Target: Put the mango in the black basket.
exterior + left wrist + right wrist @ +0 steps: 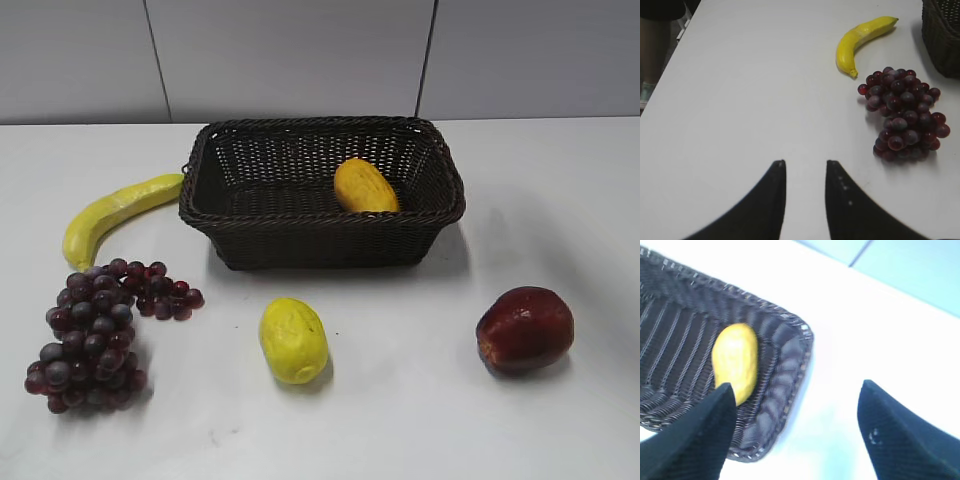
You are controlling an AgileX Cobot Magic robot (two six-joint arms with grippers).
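The mango (365, 186) is found inside the black basket (320, 238), lying on the woven floor toward the right end, close to the right wall. In the right wrist view the mango (735, 362) is seen resting near the rounded corner of the basket (785, 370), free of any grip.

The right gripper (795, 432) is held above the basket's edge and the white table (560, 200); its jaws are set wide apart, with nothing between them. One dark finger (695, 437) overlaps the basket rim in the picture, the other is placed over bare table.

The left gripper (805, 200) is held over open tabletop; its jaws are parted by a narrow gap and nothing is held.

Outside the basket are listed:
- a banana (115, 213), just beside the basket's left end;
- a bunch of dark red grapes (95, 335), in front of the banana at the near left;
- a paler yellow, bumpy oval fruit (293, 340), in front of the basket near the middle;
- a dark red apple (525, 329), at the near right, well apart from the rest.

In the left wrist view the banana (862, 42) and grapes (904, 115) are seen near each other, with a corner of the basket (942, 35) at the upper right.
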